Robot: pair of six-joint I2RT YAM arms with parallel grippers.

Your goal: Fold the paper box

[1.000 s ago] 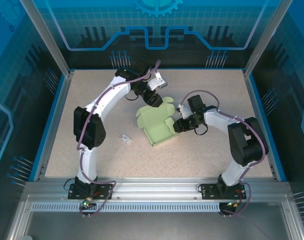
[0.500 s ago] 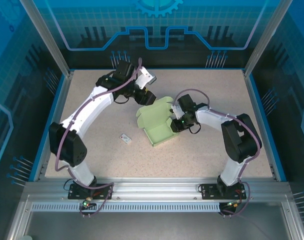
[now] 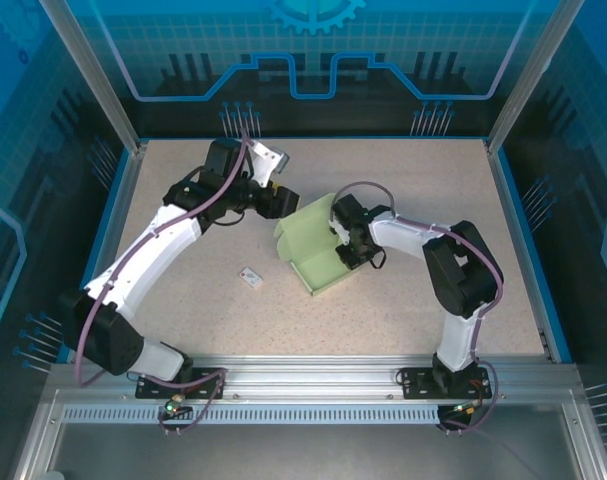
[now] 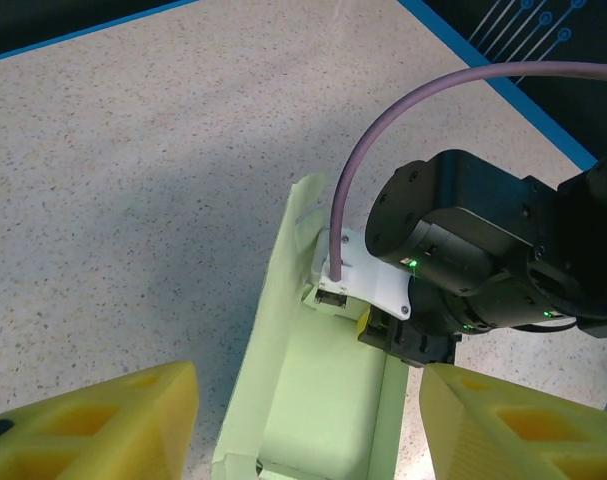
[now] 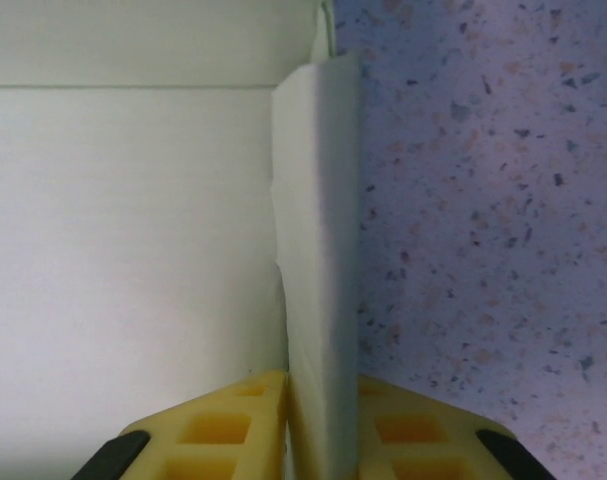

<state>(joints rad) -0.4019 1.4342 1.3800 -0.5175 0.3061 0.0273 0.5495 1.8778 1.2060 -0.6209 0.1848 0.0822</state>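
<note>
Top external view: the paper box [image 3: 318,262] sits near the middle of the table [image 3: 423,310], partly formed, with one tall panel raised on its far-left side. The right gripper [image 3: 343,250] is positioned at the box's right wall. In the right wrist view, its yellow pads [image 5: 223,425] stand close together on either side of an upright cardboard wall, pinching it. The left gripper [image 3: 281,207] is raised well above the table, clear of the raised panel on its far-left side. In the left wrist view, its jaws are spread wide and hold nothing. A small white tag [image 3: 250,278] lies on the table left of the box, apart from it.
</note>
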